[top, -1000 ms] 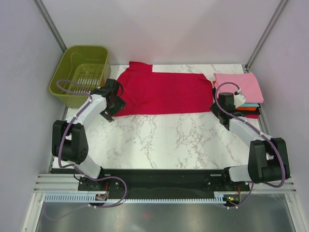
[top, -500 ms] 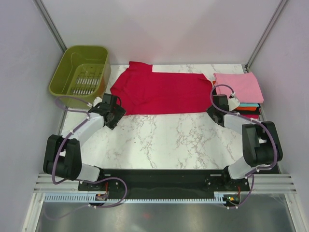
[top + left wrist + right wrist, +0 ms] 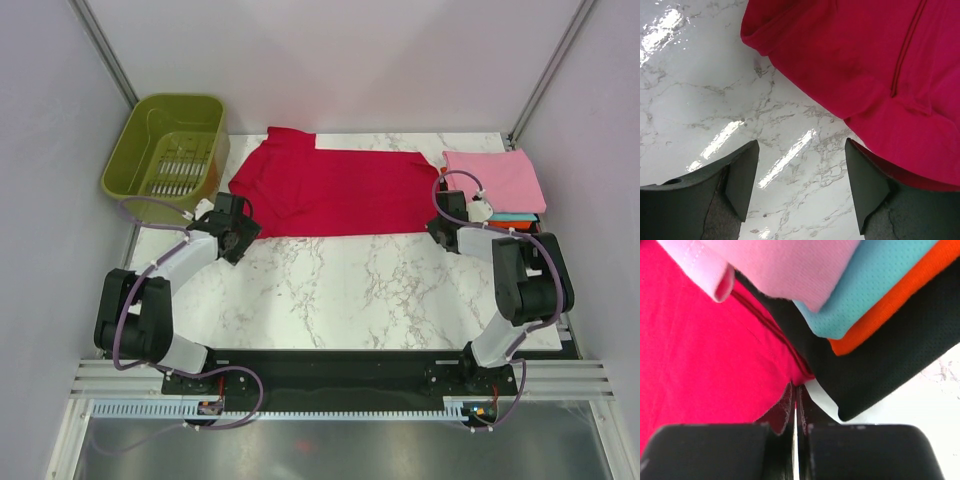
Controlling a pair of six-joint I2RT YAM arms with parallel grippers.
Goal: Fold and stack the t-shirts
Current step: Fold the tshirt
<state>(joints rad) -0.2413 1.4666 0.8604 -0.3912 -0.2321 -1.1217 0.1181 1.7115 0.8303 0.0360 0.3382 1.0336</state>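
Note:
A crimson t-shirt [image 3: 340, 190] lies spread flat across the back of the marble table. My left gripper [image 3: 240, 232] is low at its near left corner, open [image 3: 801, 150], with only bare marble between the fingers; the cloth [image 3: 855, 60] reaches the right finger [image 3: 867, 185]. At the shirt's near right corner, my right gripper [image 3: 440, 225] is shut [image 3: 795, 390], its tips pinched on the corner of the hem [image 3: 801, 377]. Beside it is a folded stack: pink [image 3: 790, 265] on top, then teal [image 3: 875, 280], orange [image 3: 900, 305] and black [image 3: 890, 355].
An olive-green basket [image 3: 165, 150] stands at the back left, just beyond the left arm. The folded stack [image 3: 495, 180] sits at the back right, against the right gripper. Grey walls close in the table on three sides.
The left gripper has dropped to the shirt's near left corner. The right gripper moved in to the near right corner and closed there.

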